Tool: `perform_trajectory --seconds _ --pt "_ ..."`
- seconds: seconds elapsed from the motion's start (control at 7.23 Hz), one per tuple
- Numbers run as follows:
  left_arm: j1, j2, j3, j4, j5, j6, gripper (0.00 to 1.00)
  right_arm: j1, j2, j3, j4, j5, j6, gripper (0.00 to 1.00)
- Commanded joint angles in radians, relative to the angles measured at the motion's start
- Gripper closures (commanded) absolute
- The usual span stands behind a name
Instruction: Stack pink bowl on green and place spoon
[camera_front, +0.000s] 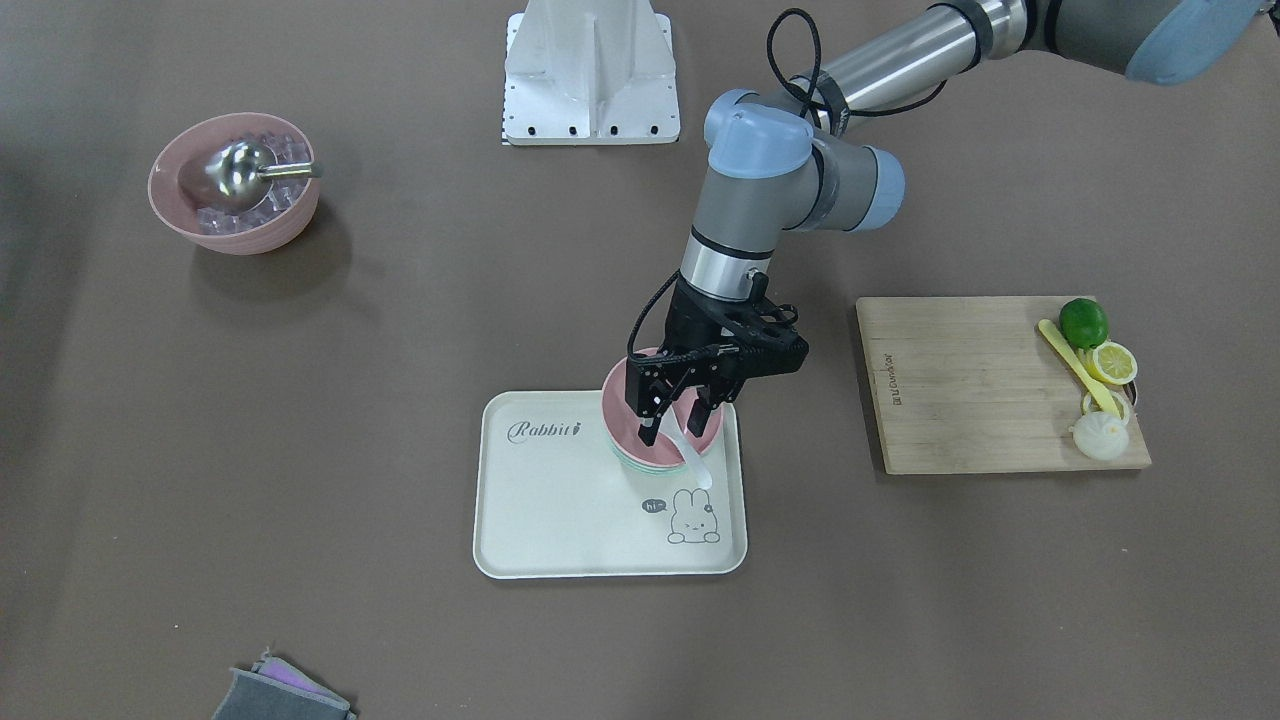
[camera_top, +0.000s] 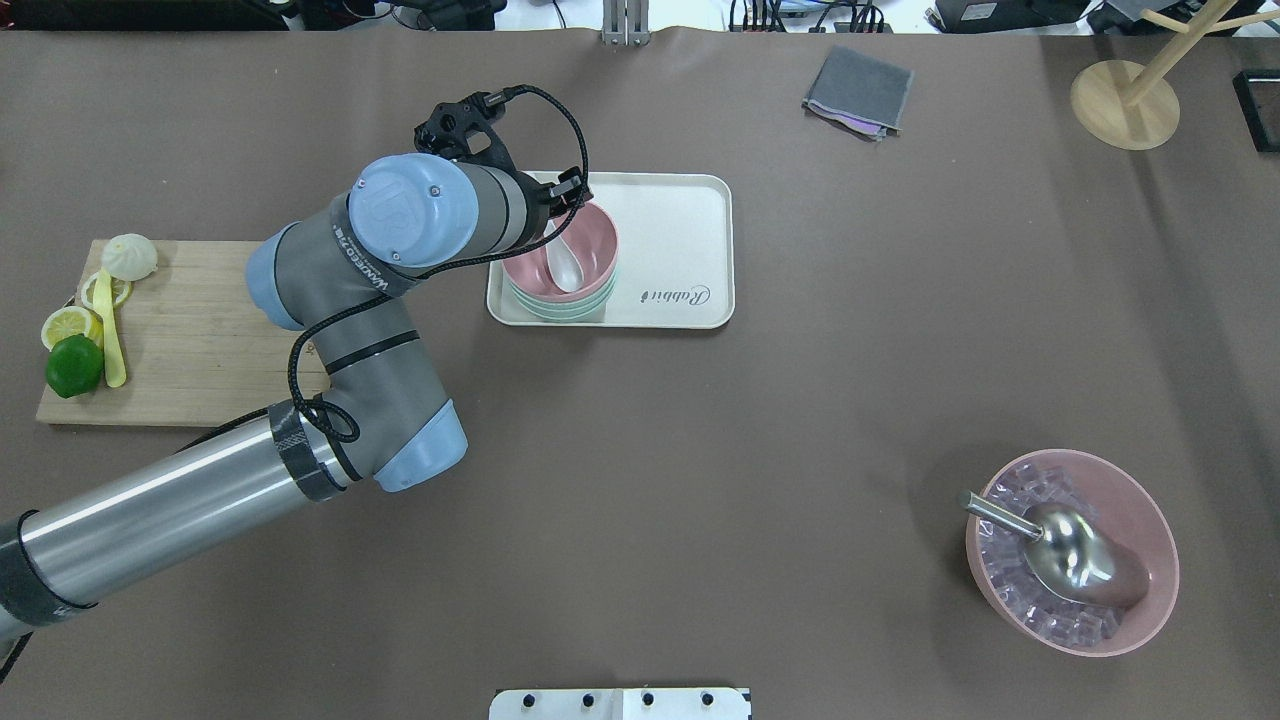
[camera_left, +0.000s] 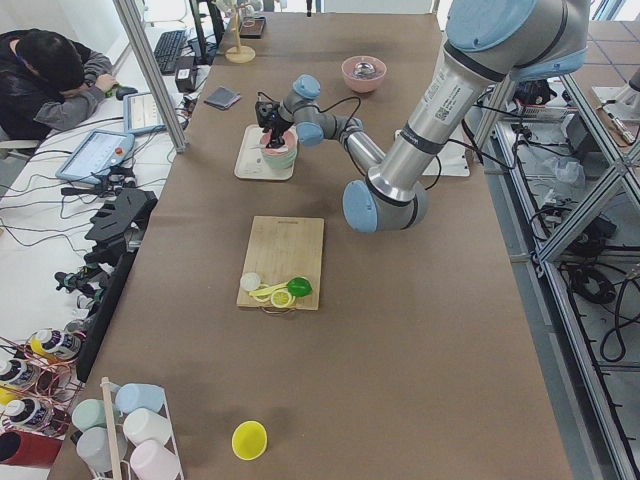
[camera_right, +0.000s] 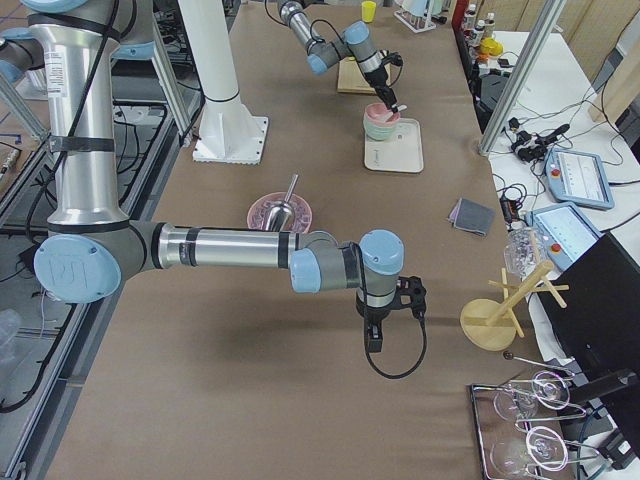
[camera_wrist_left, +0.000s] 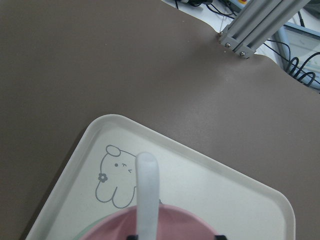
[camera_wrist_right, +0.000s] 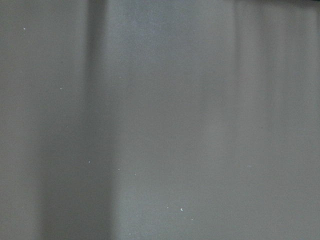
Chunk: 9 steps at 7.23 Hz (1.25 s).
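Left pincer (camera_front: 672, 428) spread wide astride the white spoon (camera_front: 693, 462) in the pink bowl (camera_front: 615, 400) — tray (camera_front: 560, 500) reads "Rabbit".

The surface (camera_front: 900, 600) is a matt brown covering, whether cloth or paper I cannot tell. The tray (camera_front: 560, 520) is smooth cream plastic with a dull sheen. The pink bowl (camera_top: 592, 235), green bowl (camera_top: 560, 313) and milky white spoon (camera_top: 566, 268) look like smooth plastic too. The cutting board (camera_front: 960, 390) is bare, grained wood. The scoop (camera_top: 1075, 560) is polished, mirror-bright metal. The folded rag (camera_top: 858, 90) is grey cloth.
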Motion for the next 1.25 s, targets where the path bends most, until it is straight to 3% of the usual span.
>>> perform_trajectory --seconds 0.0,0.28,0.55,0.69,1.11 --pt "-0.009 0.021 -0.037 0.008 -0.011 0.123 0.01 0.000 -0.006 0.000 -0.002 -0.001 -0.001 0.00" --pt "-0.121 0.085 -0.177 0.226 -0.261 0.305 0.00 0.000 -0.007 0.000 -0.005 -0.003 -0.001 0.00" --pt "-0.273 0.216 -0.314 0.409 -0.454 0.691 0.00 0.000 -0.018 0.000 -0.005 -0.001 -0.003 0.00" --pt "-0.361 0.298 -0.322 0.420 -0.546 0.871 0.00 0.000 -0.018 0.000 -0.004 0.000 -0.001 0.00" --pt "-0.552 0.511 -0.313 0.422 -0.664 1.359 0.00 0.000 -0.016 0.000 -0.004 0.000 -0.001 0.00"
